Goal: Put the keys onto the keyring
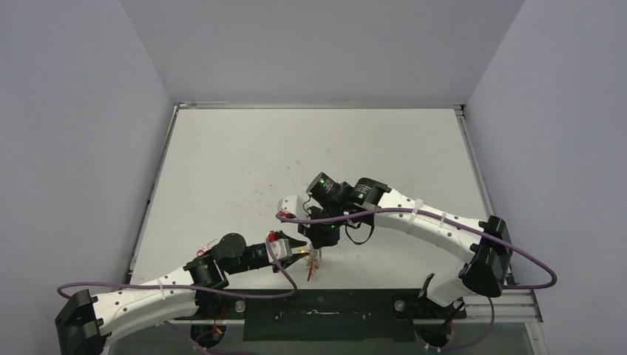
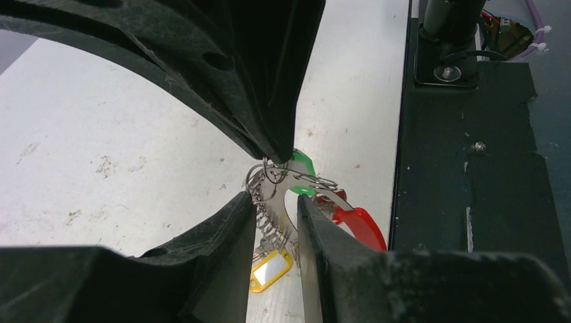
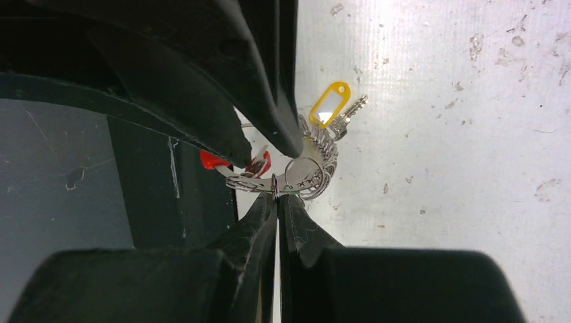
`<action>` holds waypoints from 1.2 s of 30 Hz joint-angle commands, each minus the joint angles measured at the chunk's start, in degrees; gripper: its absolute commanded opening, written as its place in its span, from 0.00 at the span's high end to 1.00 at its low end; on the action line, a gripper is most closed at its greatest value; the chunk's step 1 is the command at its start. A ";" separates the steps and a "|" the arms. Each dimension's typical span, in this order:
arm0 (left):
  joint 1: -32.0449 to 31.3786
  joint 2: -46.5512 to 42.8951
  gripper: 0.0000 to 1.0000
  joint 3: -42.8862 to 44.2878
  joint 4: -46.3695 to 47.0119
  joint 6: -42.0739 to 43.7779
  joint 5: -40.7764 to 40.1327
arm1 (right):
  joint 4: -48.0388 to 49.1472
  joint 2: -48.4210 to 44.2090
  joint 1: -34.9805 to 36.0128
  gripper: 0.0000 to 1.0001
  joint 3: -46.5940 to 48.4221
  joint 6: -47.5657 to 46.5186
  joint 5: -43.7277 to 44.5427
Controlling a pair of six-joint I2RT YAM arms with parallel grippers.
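Note:
The keyring [image 2: 291, 180], a silvery band strung with small wire loops, hangs well above the table near its front edge. It carries a red plastic piece [image 2: 363, 227] and a green tag [image 2: 303, 161]. My right gripper [image 3: 277, 196] is shut on a thin loop at the keyring's rim and holds the bundle up. My left gripper [image 2: 275, 202] is open, with one finger on each side of the band. One of the keys [image 3: 355, 107] sticks out beside a yellow tag [image 3: 330, 104]. In the top view the bundle [image 1: 316, 259] hangs between the left gripper [image 1: 302, 252] and the right gripper [image 1: 320, 245].
The black mounting plate [image 2: 471, 202] with the arm bases runs along the table's near edge, right next to the bundle. A purple cable [image 1: 384, 211] loops along the right arm. Grey walls close in the white table [image 1: 310, 148] on three sides.

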 commanded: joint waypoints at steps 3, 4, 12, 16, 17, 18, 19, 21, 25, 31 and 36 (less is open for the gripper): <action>-0.35 1.35 0.73 3.13 3.58 -0.16 0.13 | 1.43 -0.43 2.02 1.00 3.22 2.68 0.92; -0.35 1.57 0.74 3.13 3.86 -0.21 0.33 | 1.46 -0.33 2.21 1.00 3.36 2.77 0.94; -0.35 3.59 0.79 3.17 5.83 -0.34 1.16 | 1.46 0.68 3.49 1.00 3.63 2.88 1.20; -0.35 4.58 0.90 3.43 6.34 -0.47 2.00 | 1.68 0.84 3.80 1.00 3.59 3.14 1.46; -0.35 4.82 0.93 3.47 6.31 -0.42 2.23 | 1.69 0.97 3.87 1.00 3.58 3.15 1.59; -0.35 5.01 0.95 3.55 6.26 -0.37 2.48 | 1.73 0.93 3.95 1.00 3.64 3.15 1.57; -0.35 5.07 0.98 3.59 6.33 -0.34 2.68 | 1.73 1.03 3.98 1.00 3.60 3.15 1.68; -0.35 5.16 1.00 3.65 6.39 -0.43 3.07 | 1.71 1.20 4.06 1.00 3.57 3.13 2.02; -0.35 4.64 1.00 3.57 6.54 -0.43 3.18 | 1.49 1.59 4.08 1.00 3.66 3.15 2.48; -0.35 4.36 0.85 3.43 7.15 -0.75 3.52 | 1.59 1.94 4.12 1.00 3.68 3.13 2.70; -0.35 5.71 0.94 3.82 7.00 -0.64 4.26 | 1.51 2.09 4.14 1.00 3.78 3.13 2.92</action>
